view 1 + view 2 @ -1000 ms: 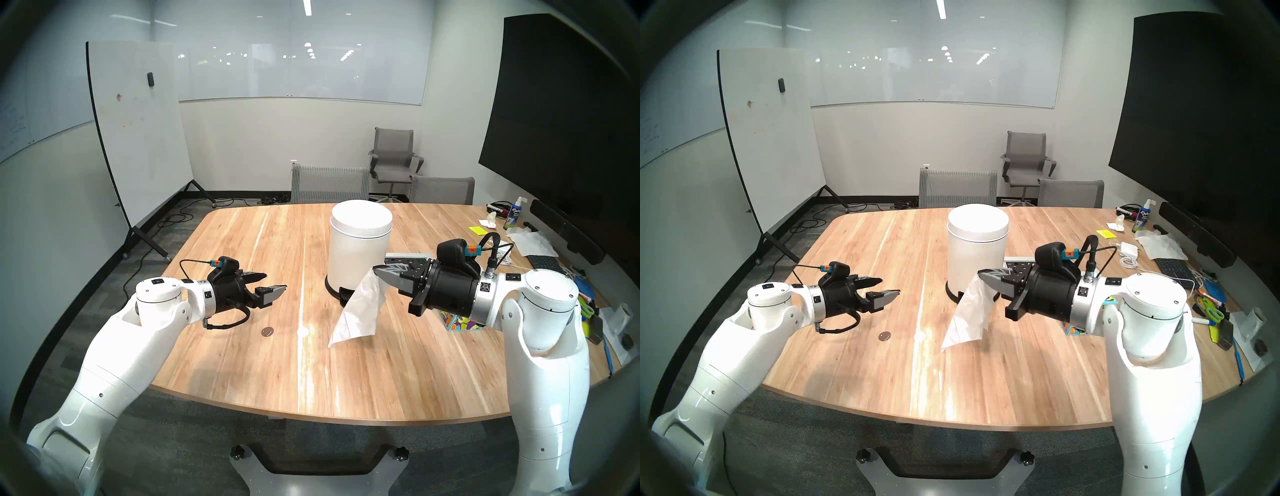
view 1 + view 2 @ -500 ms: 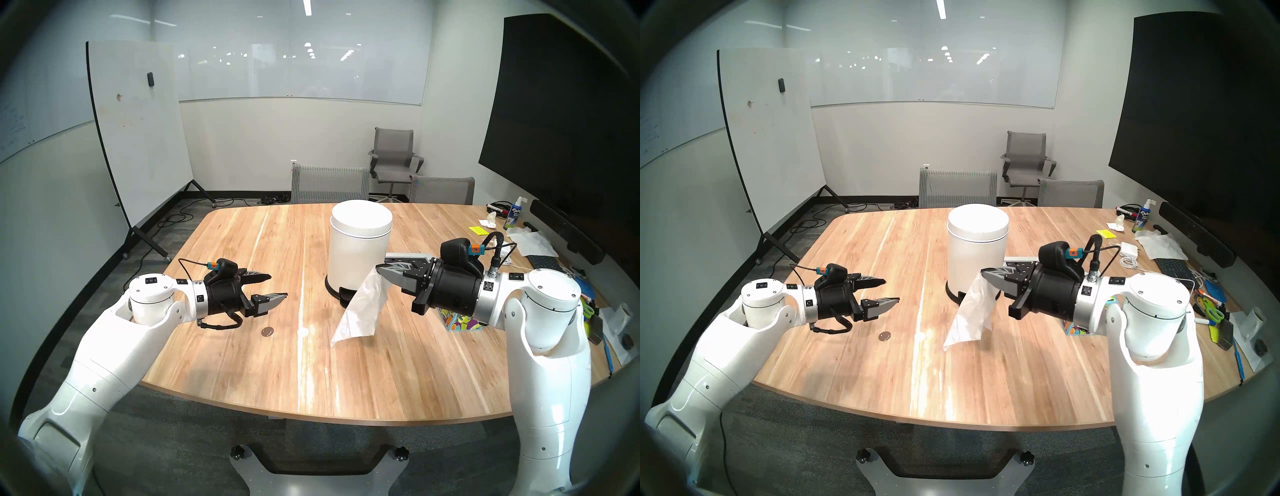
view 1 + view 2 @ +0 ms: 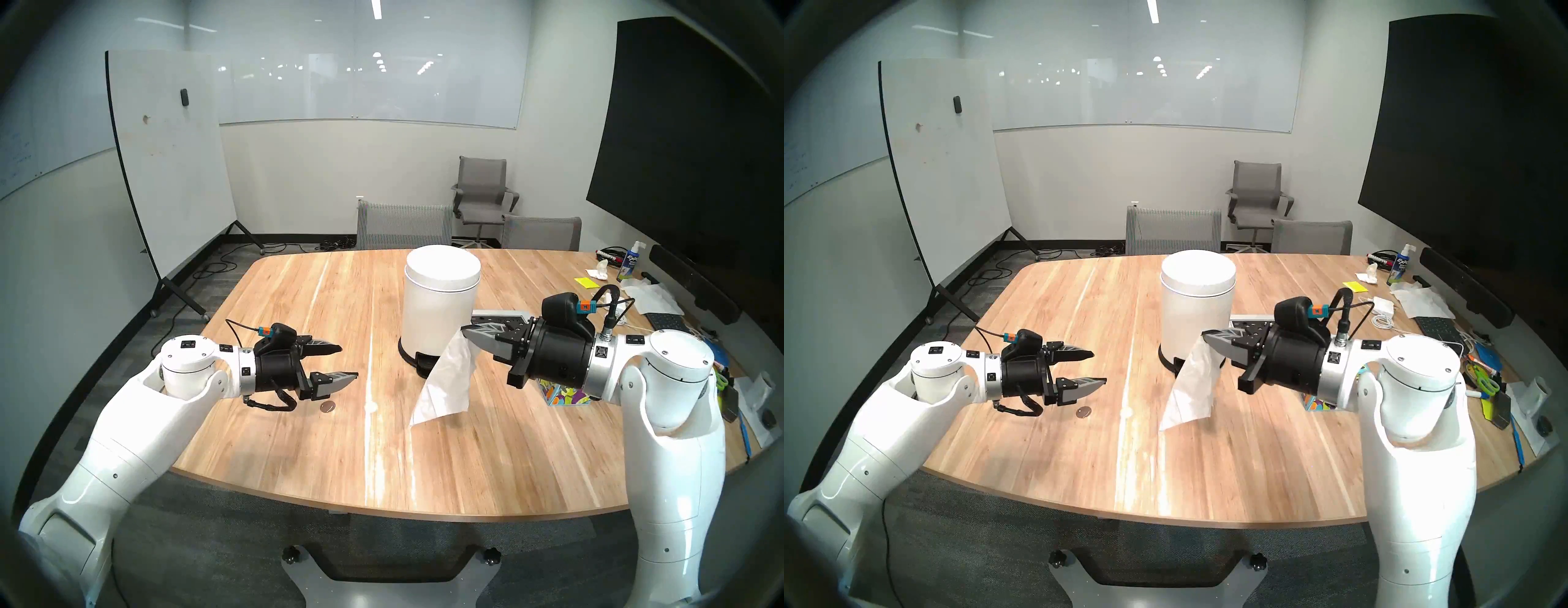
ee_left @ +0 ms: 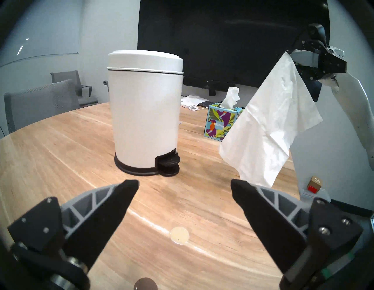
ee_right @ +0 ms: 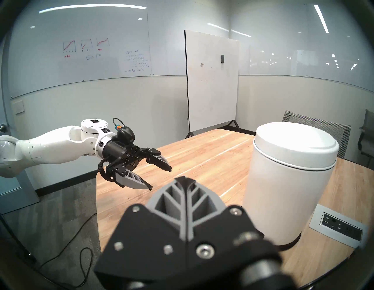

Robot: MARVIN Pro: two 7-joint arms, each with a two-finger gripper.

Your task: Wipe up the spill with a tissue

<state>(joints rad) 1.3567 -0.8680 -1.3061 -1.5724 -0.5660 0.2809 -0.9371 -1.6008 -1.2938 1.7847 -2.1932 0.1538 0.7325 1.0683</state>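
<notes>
Rightward since the earlier frame, the left pincer [image 3: 341,361] – spread, empty – now hangs over the spill [image 3: 327,406] on the near-left worktop [image 3: 297,458]. Right pincer [image 3: 466,332], pressed together, pinches the dangling tissue [image 3: 445,384] – likely a handover.

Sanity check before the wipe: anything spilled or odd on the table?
Yes: a small round grey-brown spill sits on the table, just below the open left gripper. The tissue hangs from the shut right gripper, well clear of it.
</notes>
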